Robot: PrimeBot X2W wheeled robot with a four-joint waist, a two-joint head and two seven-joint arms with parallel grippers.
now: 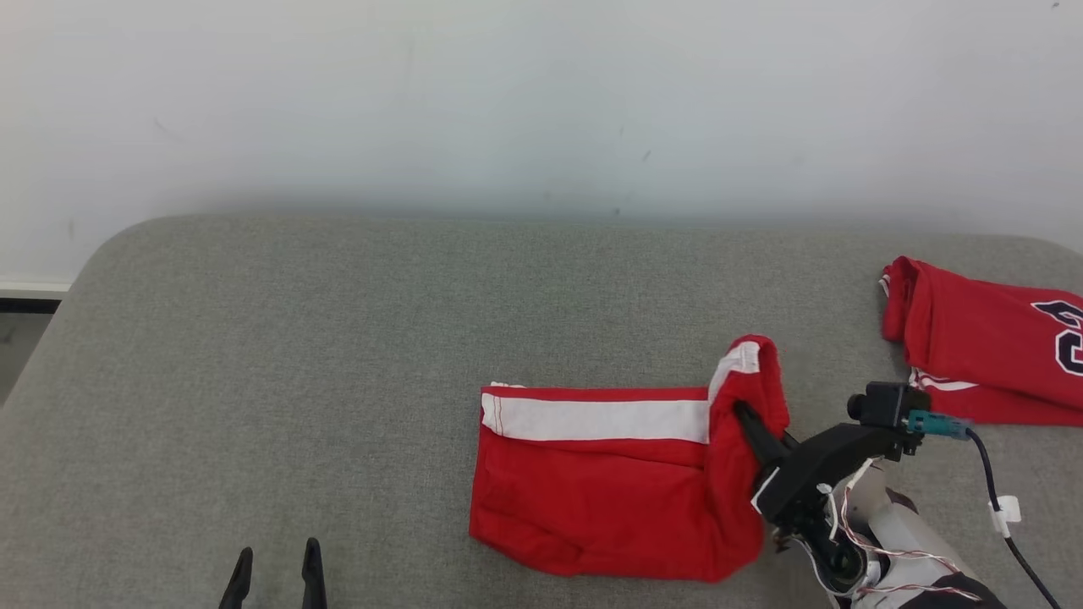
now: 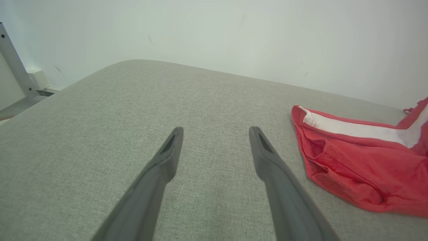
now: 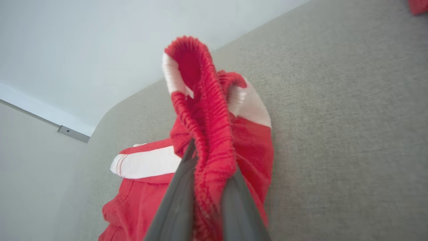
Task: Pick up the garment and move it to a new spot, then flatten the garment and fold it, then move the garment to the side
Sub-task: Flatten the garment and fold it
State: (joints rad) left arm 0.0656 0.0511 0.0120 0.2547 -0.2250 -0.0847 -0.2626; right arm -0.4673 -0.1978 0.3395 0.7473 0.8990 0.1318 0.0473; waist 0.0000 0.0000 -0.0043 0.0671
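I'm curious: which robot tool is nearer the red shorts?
Right. The right tool pinches the red shorts at their waistband; the left tool hangs open over the grey pad, apart, to their left.

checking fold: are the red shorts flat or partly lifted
Partly lifted: right gripper holds the red shorts' waistband end up; rest lies flat.

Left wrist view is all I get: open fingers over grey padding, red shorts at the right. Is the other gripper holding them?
Observer: Yes, the right gripper is shut on the ribbed waistband of the red shorts.
Operator: Are they off the surface?
Observer: Mostly not; the bulk lies flat on the grey padded surface, the gripped end raised.
Operator: Anything else nearby?
Observer: A second red garment with dark lettering lies further to the robot's right, apart.
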